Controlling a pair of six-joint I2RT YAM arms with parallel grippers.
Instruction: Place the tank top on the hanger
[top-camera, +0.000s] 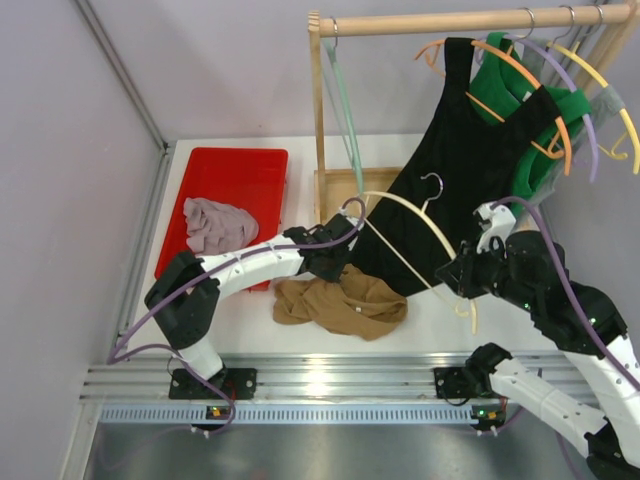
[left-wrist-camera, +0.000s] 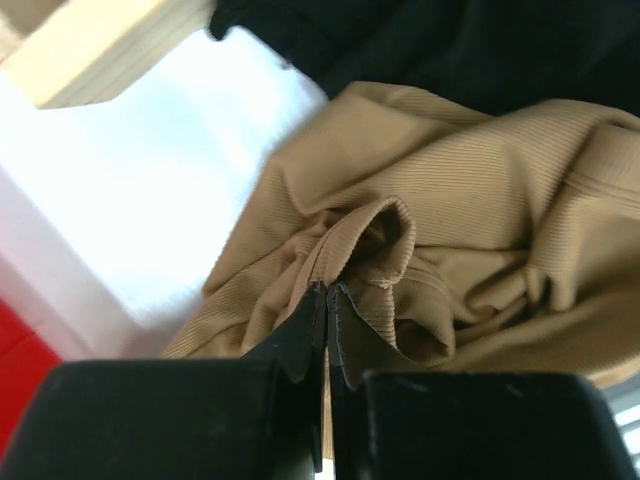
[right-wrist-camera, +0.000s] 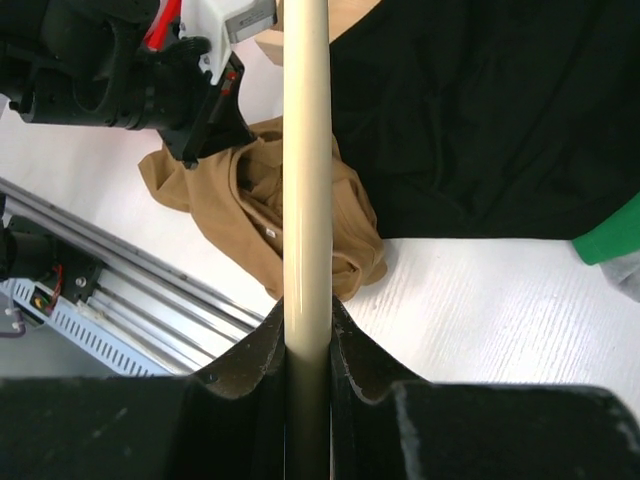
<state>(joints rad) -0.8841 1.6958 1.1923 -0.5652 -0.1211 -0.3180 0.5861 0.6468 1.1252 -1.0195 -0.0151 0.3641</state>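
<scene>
Left claw (left-wrist-camera: 328, 300) is pressed together on a raised fold of the tank top (left-wrist-camera: 480, 190), whose bulk lies crumpled just beyond its tips. Right claw (right-wrist-camera: 307, 335) pinches the hanger (right-wrist-camera: 306, 150) by one arm, holding it out over the top, evidently ready for threading.

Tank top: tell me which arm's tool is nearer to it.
Left. The left tool is pinched shut on a fold of the tank top; the right tool grips the cream hanger off to its right, not touching it.
</scene>
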